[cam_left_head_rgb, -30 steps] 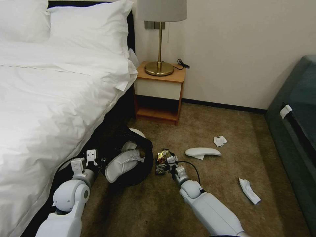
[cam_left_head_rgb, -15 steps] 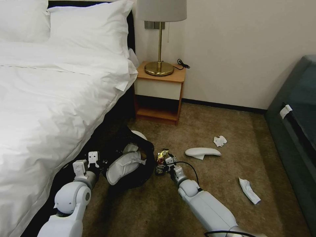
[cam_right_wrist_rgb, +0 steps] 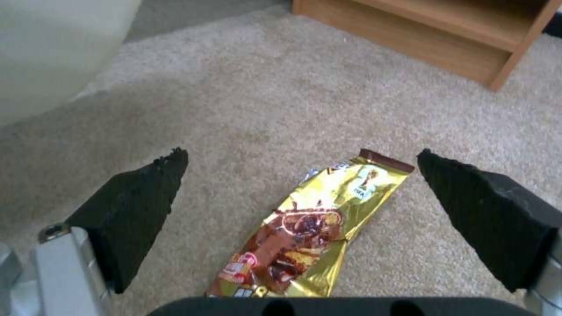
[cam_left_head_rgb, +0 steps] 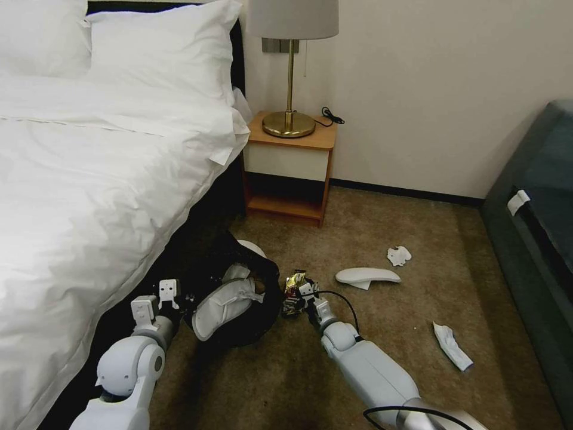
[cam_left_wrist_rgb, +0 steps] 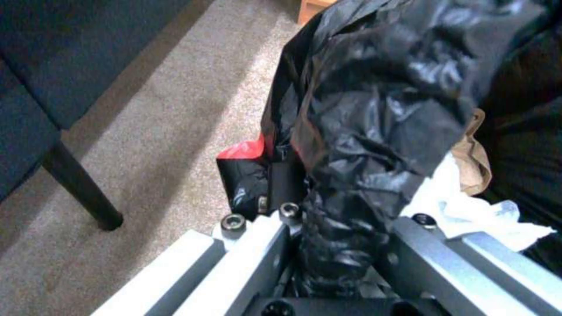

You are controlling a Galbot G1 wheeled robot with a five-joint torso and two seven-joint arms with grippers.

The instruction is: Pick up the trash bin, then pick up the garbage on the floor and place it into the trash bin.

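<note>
The trash bin (cam_left_head_rgb: 239,298), lined with a black bag, is already off the carpet: the left gripper (cam_left_wrist_rgb: 328,245) is clamped on a bunched fold of the bag at the bin's rim, holding it low beside the bed (cam_left_head_rgb: 89,179). One white slipper (cam_left_head_rgb: 224,304) lies in its mouth, and the left wrist view shows a tissue (cam_left_wrist_rgb: 462,210), some brown paper (cam_left_wrist_rgb: 474,162) and something red (cam_left_wrist_rgb: 246,151) at the bag. So the first step is done and the bin is partly filled.

The right gripper (cam_right_wrist_rgb: 298,184) hangs just above the carpet with its jaws wide apart, one on each side of the gold snack wrapper (cam_right_wrist_rgb: 310,232), which lies flat just beside the bin; it is not yet gripped.

On the carpet (cam_left_head_rgb: 388,334) there remain the second slipper (cam_left_head_rgb: 367,276), a crumpled tissue (cam_left_head_rgb: 399,255) near it, and another tissue (cam_left_head_rgb: 452,346) toward the dark sofa (cam_left_head_rgb: 537,239).

The wrapper carries a small emblem and a picture of a chocolate snack; its lettering is too small to read.
</note>
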